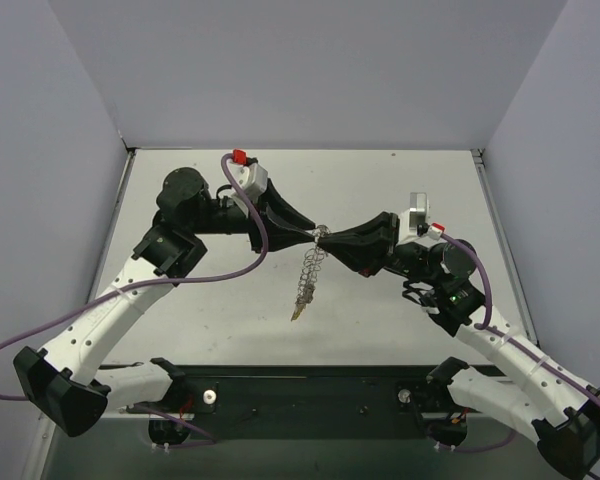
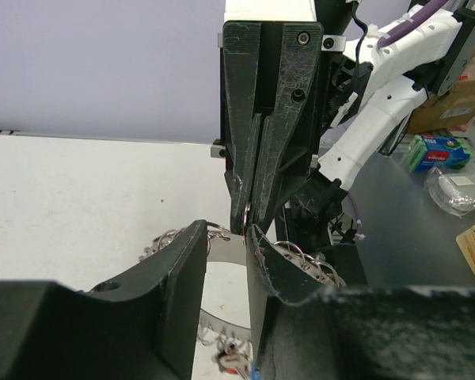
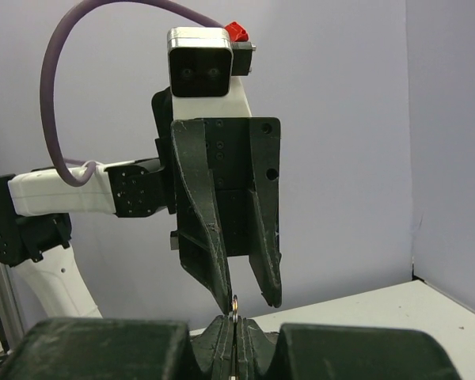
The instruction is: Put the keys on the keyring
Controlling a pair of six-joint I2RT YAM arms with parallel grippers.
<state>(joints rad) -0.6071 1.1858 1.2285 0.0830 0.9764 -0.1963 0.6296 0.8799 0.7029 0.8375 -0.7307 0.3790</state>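
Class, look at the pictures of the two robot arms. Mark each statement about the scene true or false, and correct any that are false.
1. The two end effectors meet tip to tip over the middle of the table. True.
2. The right end effector has its jaws wide apart. False: they are shut, pinching the metal keyring.
3. The keyring lies flat on the table. False: it hangs down from where the end effectors meet.
4. The left end effector has a gap between its fingers. True.
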